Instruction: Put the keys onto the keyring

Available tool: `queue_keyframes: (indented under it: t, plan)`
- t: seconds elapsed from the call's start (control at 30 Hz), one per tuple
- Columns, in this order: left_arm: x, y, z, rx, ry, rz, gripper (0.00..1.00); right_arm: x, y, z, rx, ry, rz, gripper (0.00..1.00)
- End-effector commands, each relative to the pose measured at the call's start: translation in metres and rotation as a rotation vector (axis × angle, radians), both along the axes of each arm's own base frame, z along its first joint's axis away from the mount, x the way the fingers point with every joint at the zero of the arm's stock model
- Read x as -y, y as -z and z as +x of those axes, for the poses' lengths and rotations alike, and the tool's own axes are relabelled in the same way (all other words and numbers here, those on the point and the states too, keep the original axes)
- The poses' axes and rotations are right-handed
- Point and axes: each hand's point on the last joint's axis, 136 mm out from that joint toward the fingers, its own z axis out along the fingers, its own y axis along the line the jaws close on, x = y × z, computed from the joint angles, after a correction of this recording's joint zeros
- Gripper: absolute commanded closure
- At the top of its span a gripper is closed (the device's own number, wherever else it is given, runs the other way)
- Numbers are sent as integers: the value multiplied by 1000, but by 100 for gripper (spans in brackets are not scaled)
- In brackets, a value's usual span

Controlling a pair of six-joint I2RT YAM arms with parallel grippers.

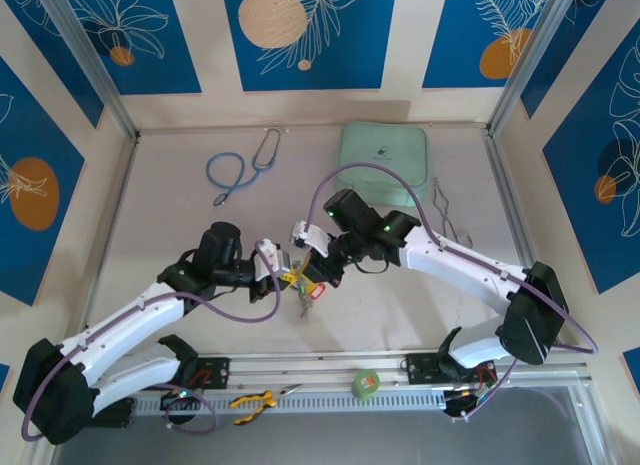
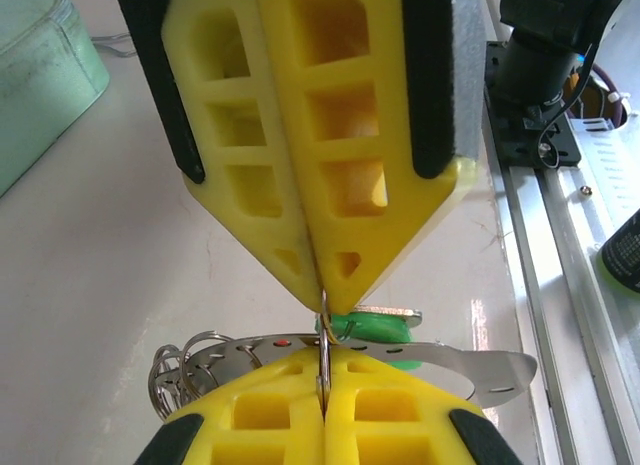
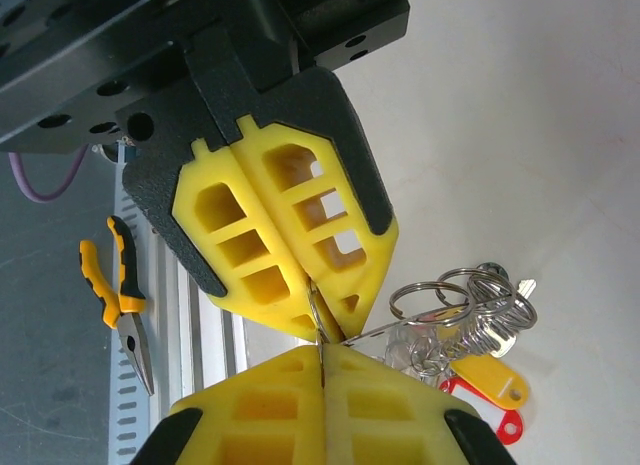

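Both grippers are nose to nose mid-table, a little ahead of the arm bases. The left gripper (image 2: pixel 323 390) is squeezed fully closed on a small ring (image 2: pixel 324 330) of thin wire. The right gripper (image 3: pixel 322 370) is clamped tight on that same ring from the opposite side, so the two sets of tips nearly touch. The keys (image 3: pixel 478 320) hang off it in a bunch with a yellow tag (image 3: pixel 490 377), red tag (image 3: pixel 497 422) and green tag (image 2: pixel 378 329). Can't tell if the bunch touches the table. I take the keyring (image 1: pixel 452 217) to be the thin silvery loop pinched between the two grippers.

My worry is two hard pinches on one thin wire. If the arms pull out of sync, the ring could twist or pop out of a pad. Then the bunch drops, maybe toward the slotted rail (image 1: pixel 330 370) at the near edge.

Room-wise, there's bare table to the left and beyond. The stethoscope (image 1: pixel 240 170) sits well back.
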Motion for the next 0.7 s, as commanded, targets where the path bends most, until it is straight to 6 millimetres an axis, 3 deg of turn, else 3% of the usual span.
queue_keyframes:
  t: [0.0, 0.67]
  plan:
    - [6, -17, -9, 103, 77, -30, 100, -1, -3, 11, 6, 49, -21, 100]
    - [3, -17, -10, 441, 84, -3, 100, 2, 9, 27, -60, 185, -72, 100]
